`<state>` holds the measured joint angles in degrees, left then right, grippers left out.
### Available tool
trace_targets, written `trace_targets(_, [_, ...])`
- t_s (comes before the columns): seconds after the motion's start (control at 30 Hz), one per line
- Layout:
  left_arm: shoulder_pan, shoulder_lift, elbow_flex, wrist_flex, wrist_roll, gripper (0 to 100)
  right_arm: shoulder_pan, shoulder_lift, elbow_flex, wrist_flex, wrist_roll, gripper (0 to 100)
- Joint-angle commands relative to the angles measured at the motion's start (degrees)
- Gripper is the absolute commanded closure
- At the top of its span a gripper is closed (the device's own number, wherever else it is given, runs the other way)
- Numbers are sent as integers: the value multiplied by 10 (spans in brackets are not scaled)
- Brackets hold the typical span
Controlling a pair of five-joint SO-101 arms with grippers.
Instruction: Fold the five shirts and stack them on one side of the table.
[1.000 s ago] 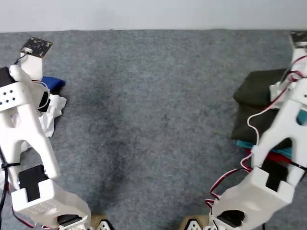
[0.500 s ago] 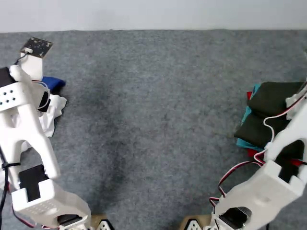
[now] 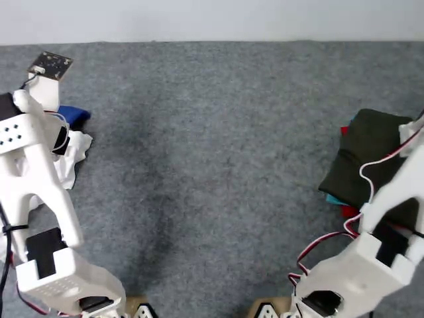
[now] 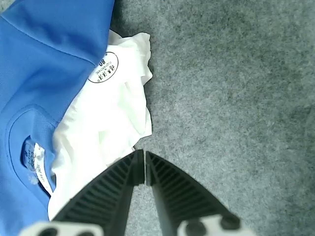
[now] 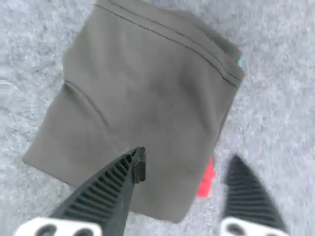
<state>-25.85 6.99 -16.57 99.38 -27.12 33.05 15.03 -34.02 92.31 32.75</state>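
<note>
At the table's [image 3: 212, 165] right side, my right gripper [image 5: 188, 162] is hovering wide open and empty above the dark shirt [image 5: 142, 98] topping seemingly 3 folded ones, while my closed, empty left gripper [image 4: 145, 169] is hanging over the 2 apparently unfolded, the white shirt [image 4: 113, 123] and blue shirt [image 4: 44, 73].

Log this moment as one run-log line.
left pincer: shut, over white shirt edge, blue shirt beside | right pincer: open, above dark folded shirt | red shirt peeking beneath

worktop [image 3: 218, 132]: was rough, matt felt
dark shirt [image 5: 142, 108]: was soft matt cloth
white shirt [image 4: 108, 128]: was thin cloth
left gripper [image 4: 145, 155]: was ribbed matt plastic
</note>
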Motion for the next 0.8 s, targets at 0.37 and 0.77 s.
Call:
trace_targets(0.37, [2,-33,-1,11,-4,986,-51,212,-33,-267,2,988])
trace_targets(0.77, [2,-33,-1,11,-4,986,1,147,-102,-169,5,988])
